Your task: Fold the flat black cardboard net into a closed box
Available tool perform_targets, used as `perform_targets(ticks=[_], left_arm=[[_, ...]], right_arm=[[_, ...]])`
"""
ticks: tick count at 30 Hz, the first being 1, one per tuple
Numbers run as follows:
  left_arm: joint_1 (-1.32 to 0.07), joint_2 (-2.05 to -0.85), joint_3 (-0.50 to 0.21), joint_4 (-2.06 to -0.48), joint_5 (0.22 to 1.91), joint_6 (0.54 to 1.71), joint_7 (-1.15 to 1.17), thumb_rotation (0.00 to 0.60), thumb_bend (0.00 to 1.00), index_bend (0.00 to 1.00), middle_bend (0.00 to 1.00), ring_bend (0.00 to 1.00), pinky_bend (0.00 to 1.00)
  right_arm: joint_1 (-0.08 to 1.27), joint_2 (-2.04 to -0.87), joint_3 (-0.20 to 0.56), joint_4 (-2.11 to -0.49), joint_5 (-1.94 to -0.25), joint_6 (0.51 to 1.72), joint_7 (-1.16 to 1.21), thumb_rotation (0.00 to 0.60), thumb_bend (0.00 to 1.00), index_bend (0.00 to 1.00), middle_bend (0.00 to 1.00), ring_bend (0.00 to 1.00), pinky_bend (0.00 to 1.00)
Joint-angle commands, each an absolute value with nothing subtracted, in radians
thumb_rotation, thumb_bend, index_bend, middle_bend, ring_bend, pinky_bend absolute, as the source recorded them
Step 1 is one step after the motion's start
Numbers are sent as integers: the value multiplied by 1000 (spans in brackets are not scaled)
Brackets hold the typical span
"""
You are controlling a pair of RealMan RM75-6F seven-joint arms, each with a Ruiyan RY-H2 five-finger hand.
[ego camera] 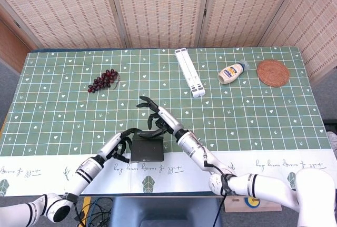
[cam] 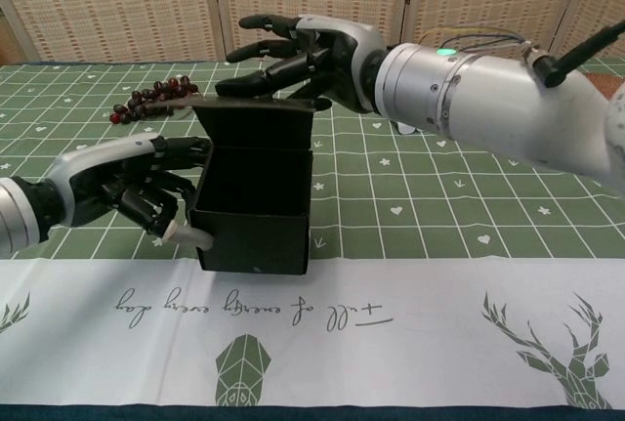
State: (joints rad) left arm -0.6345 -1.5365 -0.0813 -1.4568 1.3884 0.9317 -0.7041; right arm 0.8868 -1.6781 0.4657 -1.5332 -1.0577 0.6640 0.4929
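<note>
Lid-closing is the step in hand, by the look of it: the black cardboard box [cam: 256,214] stands near the front edge of the worktop [ego camera: 253,116], its walls already up and its top flap tipped over the opening but not yet seated. The left hand [cam: 137,187] braces the box's left wall, its fingers [cam: 168,159] curled against the card; whether that amounts to a true grip or only a steadying press cannot be told from either view. The right hand [cam: 303,55] hovers over the flap with fingers [cam: 256,23] spread wide and holding nothing, the lower ones at or just above the flap's back edge. The next move likely calls for the right hand to press the flap down flat and tuck its lip inside the front wall while the left keeps the box from sliding. Behind the box and to its left lies a bunch of dark grapes [ego camera: 103,80]; behind it and to its right, a white folded stand [ego camera: 189,72], a squeeze bottle [ego camera: 231,72] and, farthest right, a woven coaster [ego camera: 273,72]. All lie well apart from the box, and nothing appears to block the closing.
</note>
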Motion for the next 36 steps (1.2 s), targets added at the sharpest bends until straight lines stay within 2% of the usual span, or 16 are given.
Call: perform_targets(ticks=[1, 7, 11, 18, 19, 22, 36], left_arm=[[-622, -1556, -109, -1448, 1320, 929, -641, 600, 0, 369, 374, 533, 740], [-596, -1600, -150, -1442, 1193, 957, -519, 600, 0, 347, 374, 530, 740], [-581, -1629, -173, -1446, 1127, 983, -441, 600, 0, 309, 370, 529, 744], [-567, -1630, -188, -1469, 1094, 986, -380, 600, 0, 23, 125, 469, 750], [-565, -1622, -186, -1473, 1098, 980, -374, 600, 0, 8, 106, 460, 749], [-560, -1596, -177, -1486, 1112, 969, -360, 600, 0, 0, 63, 435, 748], [-508, -1449, -132, -1552, 1202, 1033, -240, 600, 0, 0, 23, 394, 741]], right_arm=[[908, -1643, 443, -1560, -1042, 633, 439, 600, 0, 0, 175, 634, 999], [963, -1674, 364, -1529, -1029, 766, 131, 600, 0, 0, 235, 646, 994], [997, -1704, 347, -1526, -960, 814, -19, 600, 0, 0, 236, 646, 984], [1055, -1771, 333, -1470, -911, 868, -185, 600, 0, 0, 235, 646, 975], [1065, -1783, 329, -1456, -913, 877, -211, 600, 0, 0, 236, 647, 973], [1084, -1811, 318, -1426, -919, 898, -271, 600, 0, 0, 236, 648, 971], [1120, -1883, 256, -1320, -997, 963, -479, 600, 0, 23, 221, 648, 971]])
